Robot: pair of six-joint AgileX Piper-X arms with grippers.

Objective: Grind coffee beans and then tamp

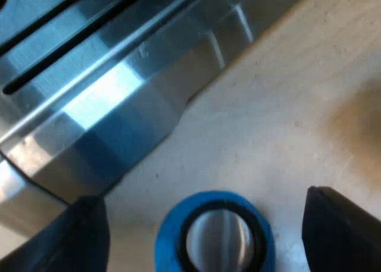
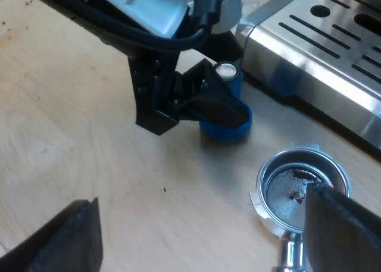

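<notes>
The blue tamper (image 1: 214, 233) with its shiny metal top stands upright on the wooden table, close to the espresso machine's drip tray (image 1: 89, 99). My left gripper (image 1: 205, 236) is open, one finger on each side of the tamper with gaps between. In the right wrist view the left gripper (image 2: 221, 108) hangs low over the blue tamper (image 2: 229, 126). The metal holder (image 2: 286, 185) lies on the table with its basket facing up and only a few dark grounds inside. My right gripper (image 2: 202, 236) is open above the table, one finger (image 2: 342, 224) over the basket's rim.
The espresso machine's slotted steel drip tray (image 2: 333, 40) runs along beside the tamper and the holder. Bare wooden table (image 2: 71, 135) stretches away from the machine.
</notes>
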